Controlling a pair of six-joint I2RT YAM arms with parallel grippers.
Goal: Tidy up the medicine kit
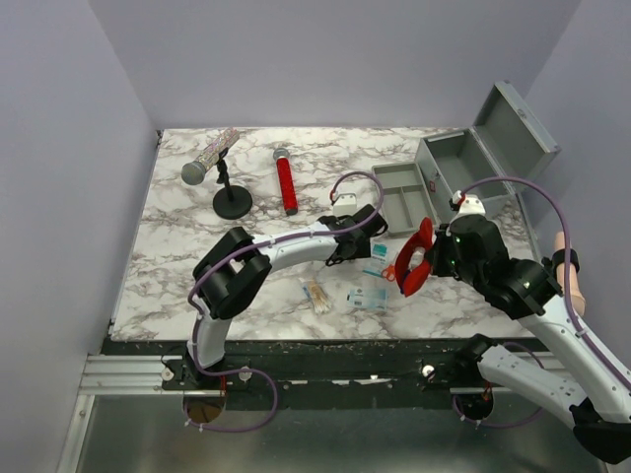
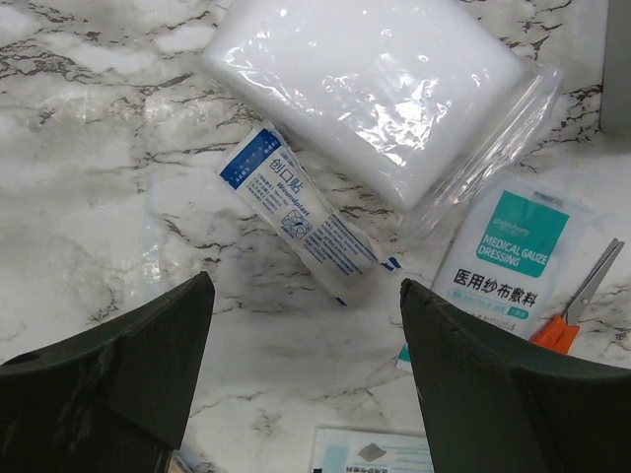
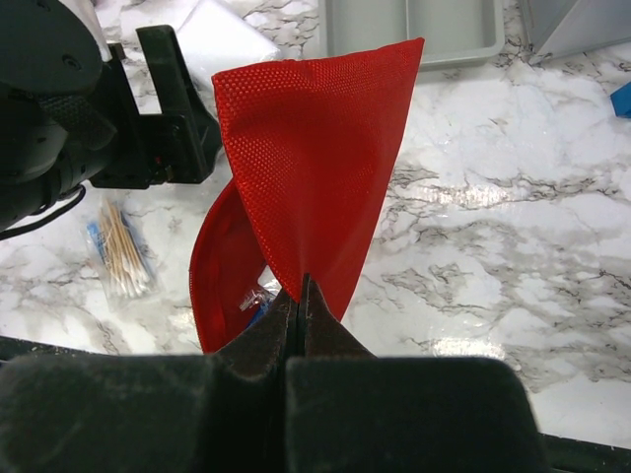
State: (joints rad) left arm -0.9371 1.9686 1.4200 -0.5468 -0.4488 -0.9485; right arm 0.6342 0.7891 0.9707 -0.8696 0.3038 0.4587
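Observation:
The medicine kit stands at the back right, a grey metal box with its lid swung open. Its grey divided tray lies beside it on the marble. My right gripper is shut on the edge of a red fabric pouch and holds it up off the table; something blue and clear shows inside it. My left gripper hangs open just above the table, nothing between its fingers. Ahead of it lie a blue-and-white plaster packet, a clear bag of white padding and a gauze dressing packet.
Orange-handled scissors lie by the gauze packet. A packet of cotton swabs and flat dressing packets sit near the front edge. A red tube and a microphone on a black stand are at the back left.

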